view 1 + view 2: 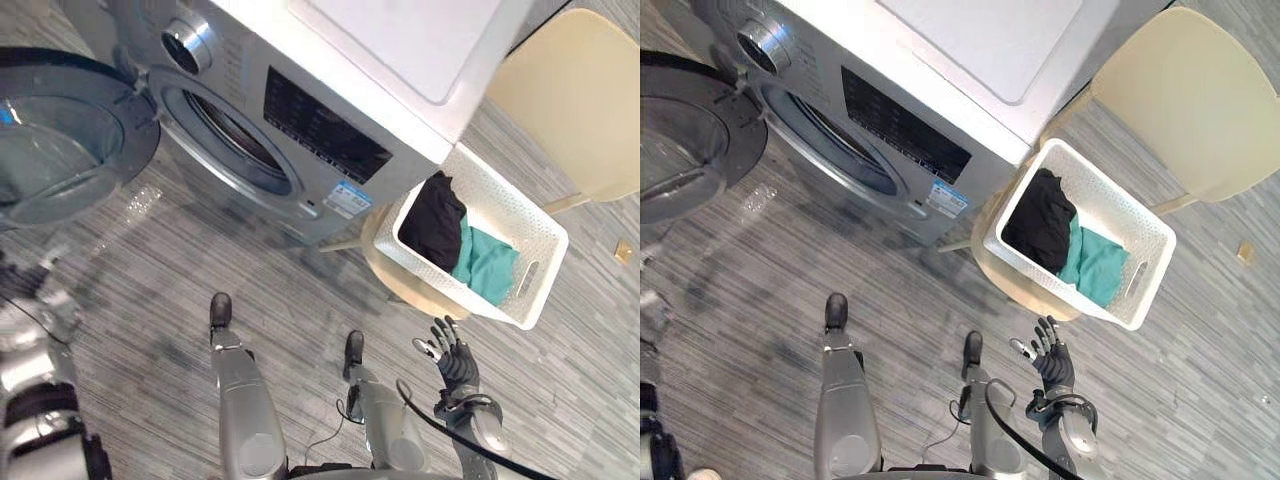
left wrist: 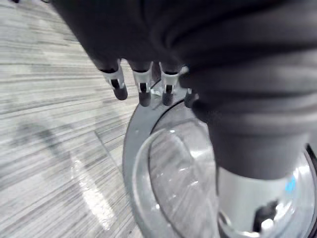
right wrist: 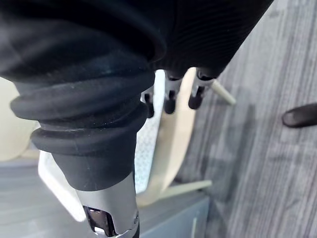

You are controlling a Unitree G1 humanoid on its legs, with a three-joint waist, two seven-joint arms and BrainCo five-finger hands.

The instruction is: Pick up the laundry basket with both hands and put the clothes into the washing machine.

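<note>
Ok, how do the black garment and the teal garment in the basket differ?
The black garment lies at the end of the laundry basket nearer the washing machine; the teal garment lies at the far end. The black garment is heaped up towards the rim; the teal garment sits lower and flatter. Both are crumpled and touch inside it.

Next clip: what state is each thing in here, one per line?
Silver front-loading washing machine: round glass door swung open.
White perforated plastic laundry basket: on cream chair, not lifted.
Black garment and teal garment: inside the basket.
Right robot hand: open, short of the basket.
Left robot hand: open, holding nothing.
</note>
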